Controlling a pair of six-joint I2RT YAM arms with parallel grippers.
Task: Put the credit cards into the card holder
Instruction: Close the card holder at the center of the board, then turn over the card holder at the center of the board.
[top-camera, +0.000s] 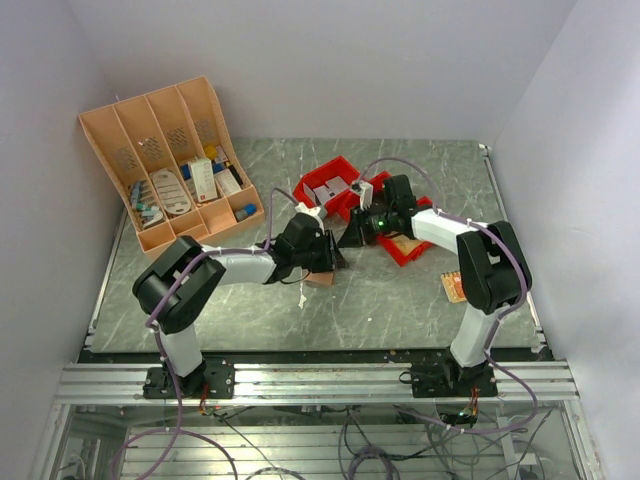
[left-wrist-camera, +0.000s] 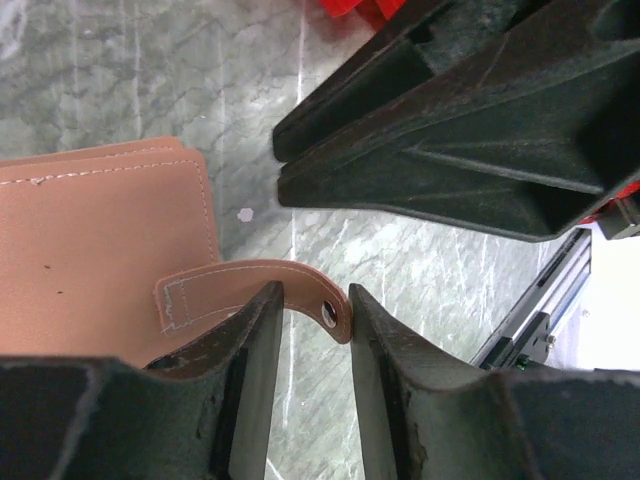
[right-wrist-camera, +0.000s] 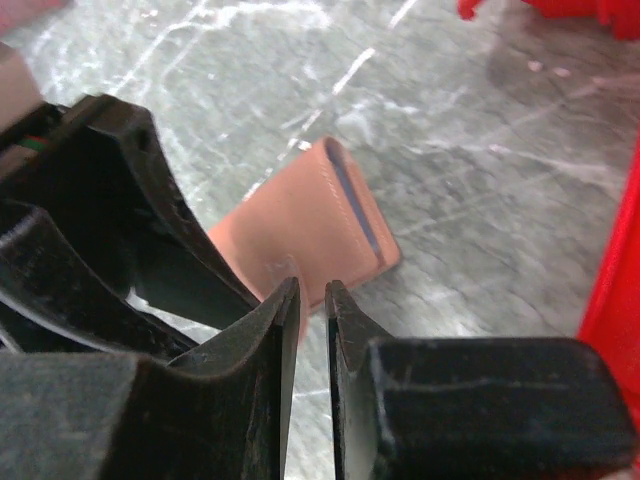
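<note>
So the holder (left-wrist-camera: 100, 240) is lying flat on the desk (left-wrist-camera: 150, 70) about mid-desk, near the red bins (top-camera: 340, 190), with both arms crowded over it. Left claw (left-wrist-camera: 315, 296) is released: jaws parted, with the strap (left-wrist-camera: 225, 288) and its snap (left-wrist-camera: 329, 313) sticking out past the holder's edge into the gap, not pinched as far as I can see. My guess is it's working that tab so the flap can swing open. Right claw (right-wrist-camera: 313, 290) is nearly clenched, just a thin slit, tips in the air short of the holder. It hasn't actually got the leather, and it isn't stopping it sliding either. No card in either claw, so I'd say none has gone in yet. A flat tan thing (top-camera: 452, 287) by the right arm might be the cards, too small to call.
</note>
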